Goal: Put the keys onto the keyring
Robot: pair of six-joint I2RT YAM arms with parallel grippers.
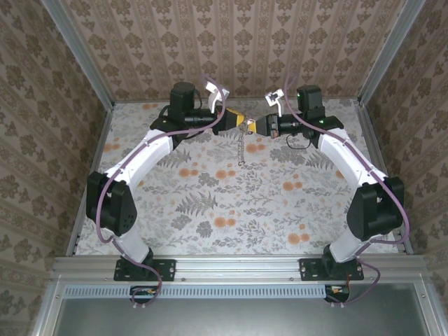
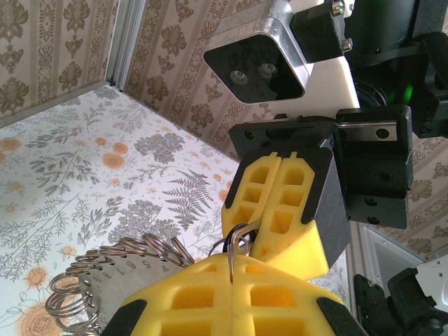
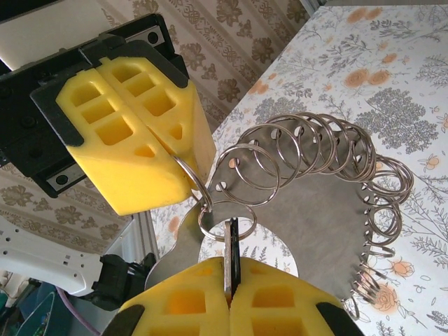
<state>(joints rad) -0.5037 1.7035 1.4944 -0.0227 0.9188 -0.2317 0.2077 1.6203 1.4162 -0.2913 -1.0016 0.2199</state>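
left gripper (image 3: 180, 157): pressed together, pinching a keyring (image 3: 198, 183) loop
right gripper (image 3: 229, 271): pressed together on the thin dark key (image 3: 232, 241)
key: stood edge-on between the right fingers, just beside the left gripper
plate (image 3: 315, 238): ringed, hung over the table (image 1: 210, 203)

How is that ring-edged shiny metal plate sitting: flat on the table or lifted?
Lifted: the shiny metal plate edged with wire rings hangs in mid-air, the floral tabletop well beneath it.
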